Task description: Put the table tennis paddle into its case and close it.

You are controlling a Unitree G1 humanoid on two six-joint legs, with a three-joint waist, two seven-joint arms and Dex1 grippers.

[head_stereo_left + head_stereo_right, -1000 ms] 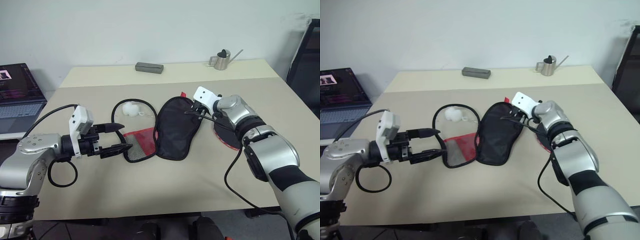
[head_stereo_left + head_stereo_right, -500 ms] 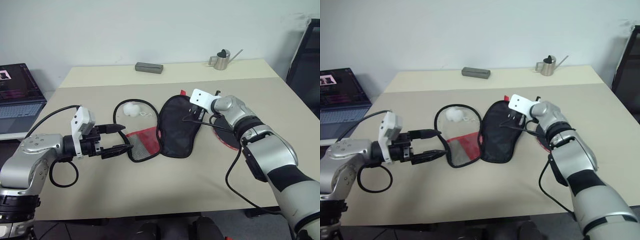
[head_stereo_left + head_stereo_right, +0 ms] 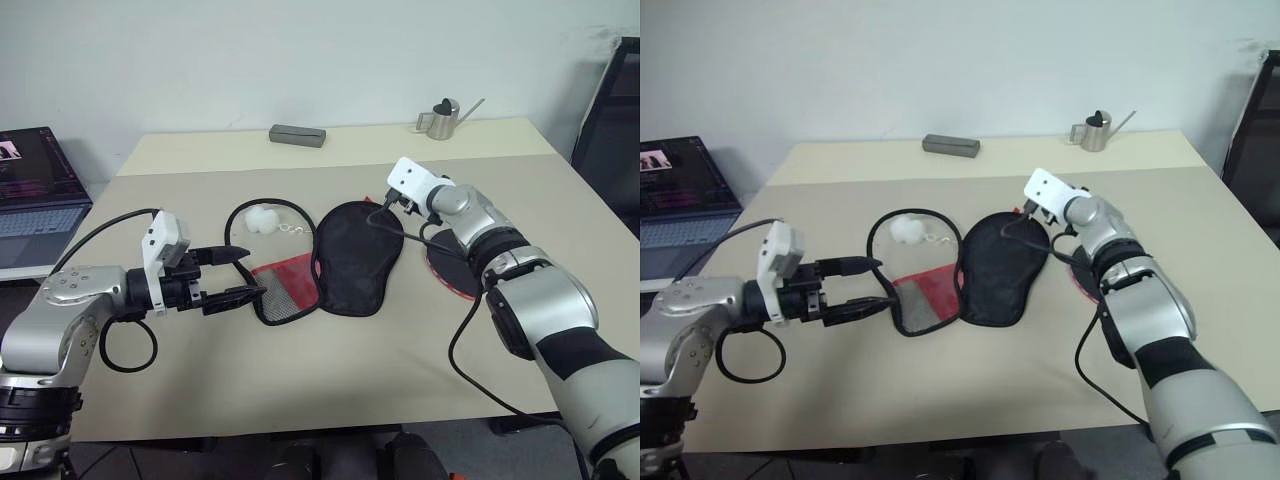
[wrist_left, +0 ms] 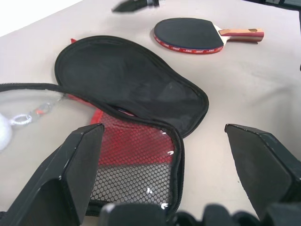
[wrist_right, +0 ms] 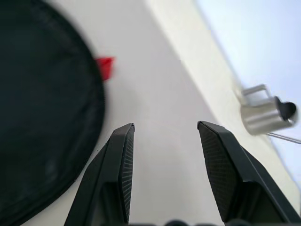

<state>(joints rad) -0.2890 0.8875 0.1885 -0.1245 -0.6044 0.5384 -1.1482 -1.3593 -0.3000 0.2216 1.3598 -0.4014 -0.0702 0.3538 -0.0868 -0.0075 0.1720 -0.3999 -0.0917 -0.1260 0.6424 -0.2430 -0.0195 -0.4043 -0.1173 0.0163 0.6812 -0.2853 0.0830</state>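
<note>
We read no writing on the case (image 3: 355,258); our right claw (image 5: 164,141) has let it go, fingers now spread. Our left claw (image 3: 240,275) stays spread; the paddle (image 4: 190,35) lies right.

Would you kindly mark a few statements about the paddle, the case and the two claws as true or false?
1. The case lies unzipped and spread open. True.
2. The paddle is inside the case. False: it lies on the table beside it.
3. The right claw grips the case. False: its fingers are apart, holding nothing.
4. The left claw is open. True.
5. A small metal watering can stands at the table's far edge. True.
</note>
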